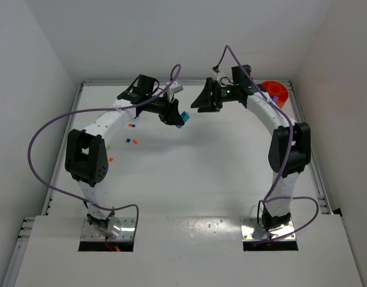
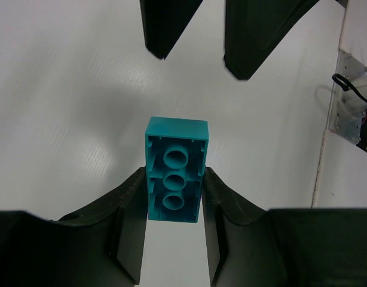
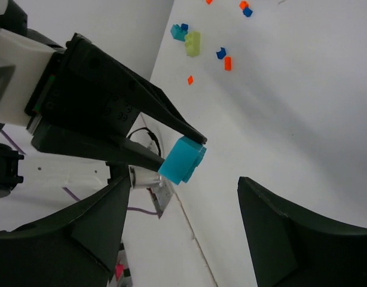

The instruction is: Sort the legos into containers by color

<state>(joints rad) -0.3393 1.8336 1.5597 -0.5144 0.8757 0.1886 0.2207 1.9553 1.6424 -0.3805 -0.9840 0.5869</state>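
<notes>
**Teal brick pinched in left end effector; right end effector spread opposite**

**1. View coverage.** The top view shows my left end effector (image 1: 179, 119) and my right end effector (image 1: 204, 101) facing tip to tip over the far half of the worktop (image 1: 201, 179). They are near each other but apart. Only this view shows the orange bowl (image 1: 276, 92), at the far right behind my right arm. It resolves the loose bricks (image 1: 127, 140) beside my left arm only as specks. The right wrist view separates them into orange and blue pieces and one pale yellow-green brick (image 3: 192, 43). Only the left wrist view shows the hollow underside of the teal brick (image 2: 176, 170), with three round tubes in a row.

**2. Position relative to the end effectors.** My left end effector is pinching the teal brick by its two long sides, one finger on each. The brick's ends project past the fingers on both sides. My right end effector is spread wide with nothing between its fingers. It sits just beyond the brick without touching it.

**3. Orientation.** The brick's long axis runs crosswise to my left fingers, sticking out on both sides of them. Its open underside faces the left wrist camera.
</notes>
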